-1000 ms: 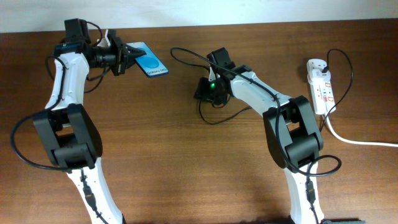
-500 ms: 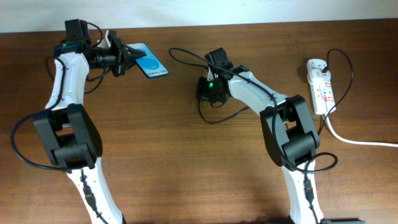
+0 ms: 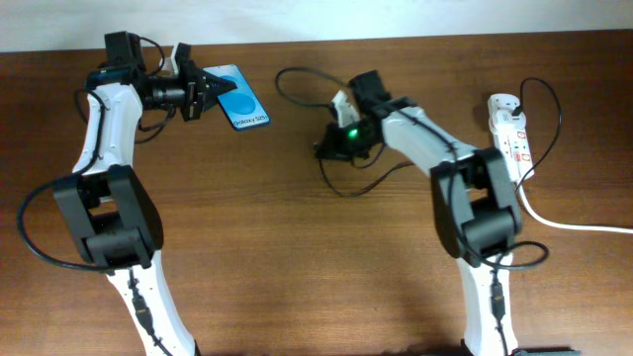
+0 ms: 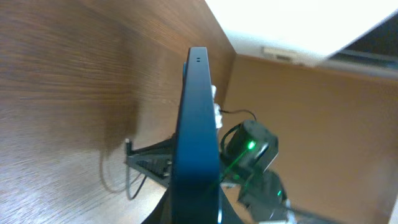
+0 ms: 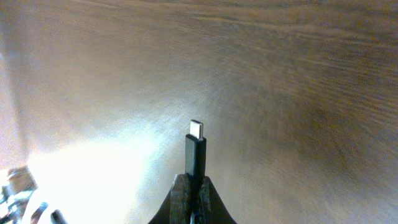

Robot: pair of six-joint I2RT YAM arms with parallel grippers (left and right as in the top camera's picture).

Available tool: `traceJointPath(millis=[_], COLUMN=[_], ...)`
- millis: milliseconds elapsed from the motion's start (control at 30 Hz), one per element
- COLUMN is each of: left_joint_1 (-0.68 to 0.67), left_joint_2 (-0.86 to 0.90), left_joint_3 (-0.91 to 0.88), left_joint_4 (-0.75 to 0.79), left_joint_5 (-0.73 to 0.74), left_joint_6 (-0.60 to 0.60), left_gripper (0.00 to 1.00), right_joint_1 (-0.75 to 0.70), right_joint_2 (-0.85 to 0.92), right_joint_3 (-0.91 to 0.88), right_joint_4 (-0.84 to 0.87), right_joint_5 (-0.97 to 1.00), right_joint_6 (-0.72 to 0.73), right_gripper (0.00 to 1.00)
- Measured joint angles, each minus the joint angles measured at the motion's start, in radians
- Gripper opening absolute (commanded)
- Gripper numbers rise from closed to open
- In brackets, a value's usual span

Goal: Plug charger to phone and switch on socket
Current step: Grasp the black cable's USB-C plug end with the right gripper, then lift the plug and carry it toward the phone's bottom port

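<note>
My left gripper [image 3: 211,90] is shut on the phone [image 3: 242,99], a slim blue-screened handset held above the table at the back left. In the left wrist view the phone [image 4: 196,143] shows edge-on between my fingers. My right gripper [image 3: 326,148] is shut on the charger's plug tip [image 5: 195,149], which sticks up from my fingers [image 5: 191,186] with its metal end free. The thin black charger cable [image 3: 297,84] loops over the table's middle. The white socket [image 3: 511,133] lies at the far right.
The socket's thick white cord [image 3: 564,222] runs off the right edge. A thin black cable [image 3: 549,109] arcs beside the socket. Bare wooden table lies in front of both arms. The right arm shows in the left wrist view [image 4: 249,155].
My right arm has swung its wrist to the right and turned; the gripper stays near the table's middle with the plug. My left gripper has tilted the phone slightly.
</note>
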Motion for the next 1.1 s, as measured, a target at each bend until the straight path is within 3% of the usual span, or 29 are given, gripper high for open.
traceJointPath(millis=[400,833,1100], left_joint_1=[-0.098,-0.19,-0.23], left_joint_2=[0.0,0.0,0.0], left_joint_3=[0.0,0.0,0.0], left_joint_4=[0.025,0.031,0.047], left_joint_5=[0.15,0.315,0.325], left_joint_6=[0.112,0.129,0.129], left_gripper=[0.0,0.0,0.0], right_joint_1=[-0.122,-0.241,-0.247], right_joint_2=[-0.411,-0.647,-0.657], right_joint_3=[0.0,0.0,-0.14], right_joint_4=[-0.27,-0.619,-0.536], right_joint_5=[-0.124,-0.195,-0.299], right_joint_6=[-0.149,-0.297,-0.365], right_gripper=[0.04,0.04,0.04])
